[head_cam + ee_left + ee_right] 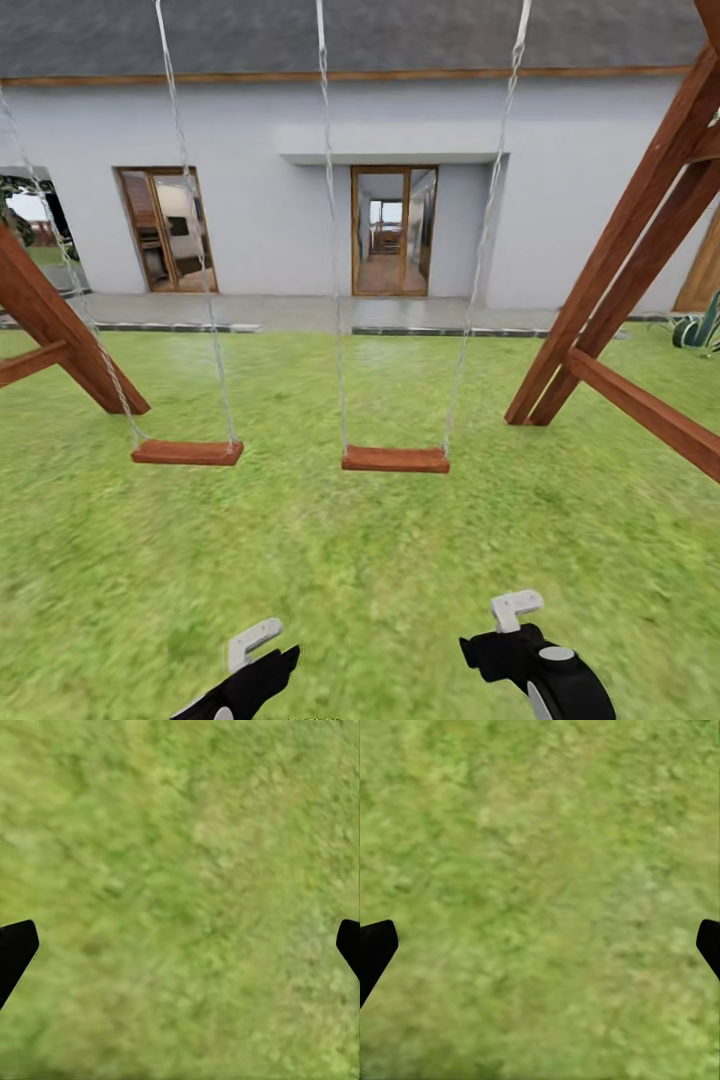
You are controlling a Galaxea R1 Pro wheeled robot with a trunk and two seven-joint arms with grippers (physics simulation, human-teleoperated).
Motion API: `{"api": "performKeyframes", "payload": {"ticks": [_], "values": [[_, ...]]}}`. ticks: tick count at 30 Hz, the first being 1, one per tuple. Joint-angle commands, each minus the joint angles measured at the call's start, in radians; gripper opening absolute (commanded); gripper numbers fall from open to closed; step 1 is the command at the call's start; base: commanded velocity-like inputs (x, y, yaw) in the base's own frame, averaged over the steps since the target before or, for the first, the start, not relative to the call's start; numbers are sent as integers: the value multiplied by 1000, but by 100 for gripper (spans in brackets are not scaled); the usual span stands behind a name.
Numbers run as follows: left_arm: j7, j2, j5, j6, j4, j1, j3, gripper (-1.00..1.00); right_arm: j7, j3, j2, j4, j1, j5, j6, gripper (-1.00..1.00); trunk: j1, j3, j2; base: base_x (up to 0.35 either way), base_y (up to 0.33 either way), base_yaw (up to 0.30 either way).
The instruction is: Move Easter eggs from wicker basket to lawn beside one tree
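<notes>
The lawn (360, 560) of mottled green grass spreads ahead of me in the head view. The Easter eggs, the wicker basket and the tree are out of view. My left gripper (262, 672) and right gripper (500, 650) hang low at the near edge of that view, above bare grass. In the left wrist view the left gripper (180, 945) is open, its black fingertips (16, 949) spread to the sides over grass. In the right wrist view the right gripper (540, 945) is equally open, with fingertips (376, 949) wide apart and nothing between them.
A wooden swing set stands just ahead, with two hanging seats (187, 452) (395, 459) on chains. Its slanted legs rise at the left (60, 340) and right (620, 260). Behind them is a white house with a glass door (392, 230) and a paved strip.
</notes>
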Motion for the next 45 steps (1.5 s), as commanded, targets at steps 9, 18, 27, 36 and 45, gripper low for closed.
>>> {"api": "performKeyframes", "payload": {"ticks": [9, 18, 27, 36, 45], "values": [[6, -1, 10, 5, -2, 0, 7, 100, 0, 6, -1, 1, -1, 0, 5, 100, 0, -5, -1, 0, 0, 273], [7, -1, 10, 6, 1, 0, 9, 100, 0, 8, 0, 3, -1, 2, 4, 100, 0, -9, -1, 0, 15, 274], [6, -1, 15, 7, 3, 0, 34, 100, -1, 7, 1, 21, -6, 5, 5, 100, 0, -11, -1, 0, 226, 278], [7, -1, 37, 6, 1, 2, 77, 100, -3, 8, 12, 28, -10, 6, 6, 100, 0, -11, -1, 0, 279, 285], [4, 22, 73, 15, -38, 2, 202, 100, -5, 85, 96, 38, -84, 8, 26, 100, 0, -11, -1, 0, 280, 286]]}}
